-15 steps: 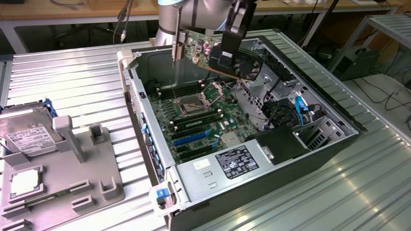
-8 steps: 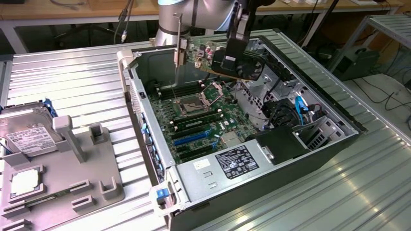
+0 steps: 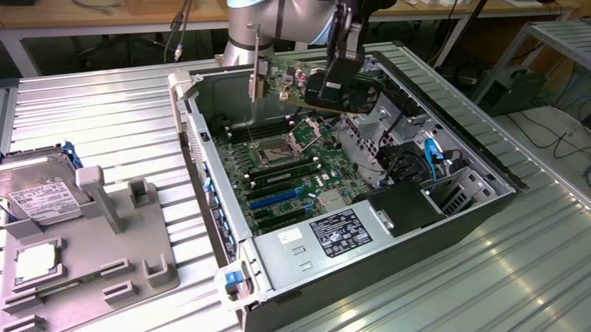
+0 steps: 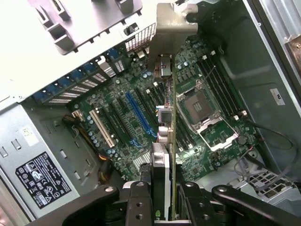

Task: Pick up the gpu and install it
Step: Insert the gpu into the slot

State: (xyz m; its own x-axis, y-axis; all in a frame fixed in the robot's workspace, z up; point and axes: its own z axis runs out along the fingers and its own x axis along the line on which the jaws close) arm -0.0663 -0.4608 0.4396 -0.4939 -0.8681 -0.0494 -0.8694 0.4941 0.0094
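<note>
Two fingers point(image 4: 138, 202) of the gripper point(image 4: 164, 200) stand partly closed, pinching the gpu point(image 4: 165, 136) across its two flat faces near one long edge (the card shows edge-on between them). Beyond the fingertips the card runs out to its silver bracket point(image 4: 169, 33), the part farthest from the grip. Below the fingers, apart from the card, lies the motherboard point(image 4: 122, 117) with its blue slot point(image 4: 138, 113) and open processor socket point(image 4: 202, 108), all inside the open computer case point(image 3: 207, 173). The card hangs above the board, seated in no slot.

Judged by its build, the card is light and stiff but fragile. Its faces carry small parts that a hard squeeze could crack, and its smooth bracket would likely slip. A hold across the faces, near the edge opposite the contacts (as here), seems soundest.
</note>
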